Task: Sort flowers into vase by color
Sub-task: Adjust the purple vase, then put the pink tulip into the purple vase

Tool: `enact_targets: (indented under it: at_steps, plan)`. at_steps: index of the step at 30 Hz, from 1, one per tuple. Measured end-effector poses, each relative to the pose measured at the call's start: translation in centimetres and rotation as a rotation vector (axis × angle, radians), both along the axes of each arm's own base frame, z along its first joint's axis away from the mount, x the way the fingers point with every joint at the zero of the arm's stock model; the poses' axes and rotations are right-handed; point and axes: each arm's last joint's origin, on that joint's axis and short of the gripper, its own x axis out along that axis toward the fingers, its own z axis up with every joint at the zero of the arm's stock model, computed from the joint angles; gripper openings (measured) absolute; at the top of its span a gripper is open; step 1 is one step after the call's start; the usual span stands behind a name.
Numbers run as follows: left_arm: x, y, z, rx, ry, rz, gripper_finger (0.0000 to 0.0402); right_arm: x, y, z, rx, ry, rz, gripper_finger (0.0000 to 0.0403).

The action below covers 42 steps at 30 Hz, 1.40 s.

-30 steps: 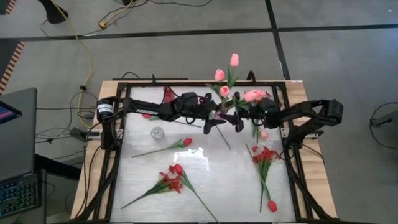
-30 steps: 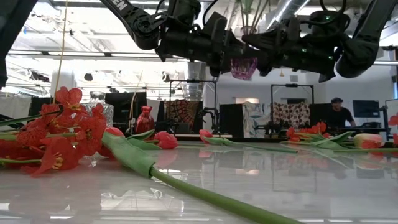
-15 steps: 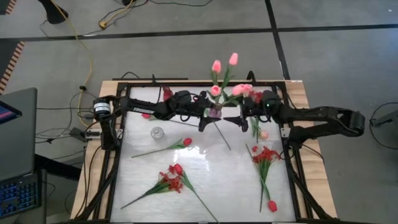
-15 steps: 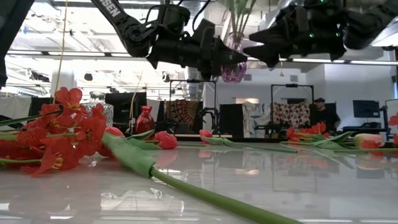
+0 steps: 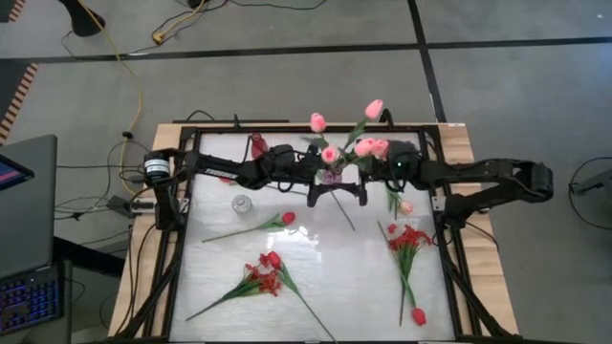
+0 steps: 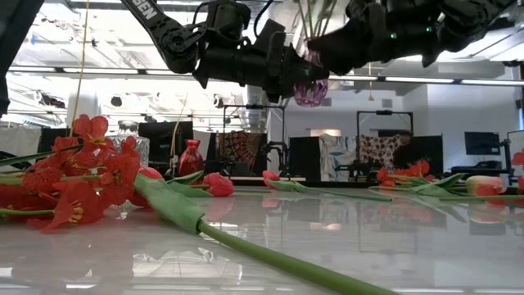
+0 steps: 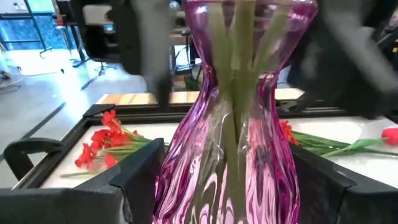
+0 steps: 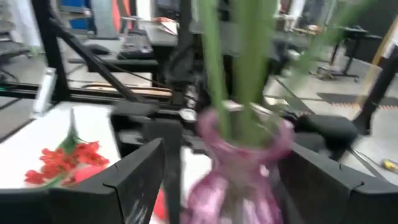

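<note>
A pink glass vase with several pink tulips hangs above the table's far middle, with my left gripper shut on it. It shows close in the left wrist view, green stems running down inside. My right gripper stands open just right of the vase, level with its neck; its fingers stand either side of the stems without touching. Red tulips and red sprays lie on the table. My left gripper pinches the vase's wide lower body, just below the narrow waist, between its two fingers, one on each side. The fingers come level from the table's left. The vase stands upright, lifted clear of the table.
A clear glass vase stands at the left and a red vase at the far left. Another red spray, a pink tulip and a red tulip lie at the right. A black frame rims the table.
My right gripper has risen beside the vase's neck and tipped down toward level. The pink tulips have swung about in the vase, their blossoms spreading to both sides. The vase has stayed lifted.
</note>
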Motion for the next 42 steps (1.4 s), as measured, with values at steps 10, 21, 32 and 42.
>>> enact_targets:
  at_steps: [10,21,32,42]
  plan:
    - [0.0,0.0,-0.1,0.002,0.006,0.005,0.0259,0.3,0.2,1.2,-0.013,-0.033,-0.038,0.0328]
    - [0.0,0.0,-0.1,-0.002,0.008,0.005,0.0259,0.3,0.1,1.2,0.000,-0.020,-0.050,0.0313]
    - [0.0,-0.1,0.0,-0.011,0.005,-0.003,0.0316,0.3,0.1,1.1,0.000,-0.010,-0.066,0.0240]
    - [0.0,0.1,-0.3,-0.002,0.036,-0.001,0.0261,0.3,0.0,1.1,0.014,-0.008,-0.112,0.0065]
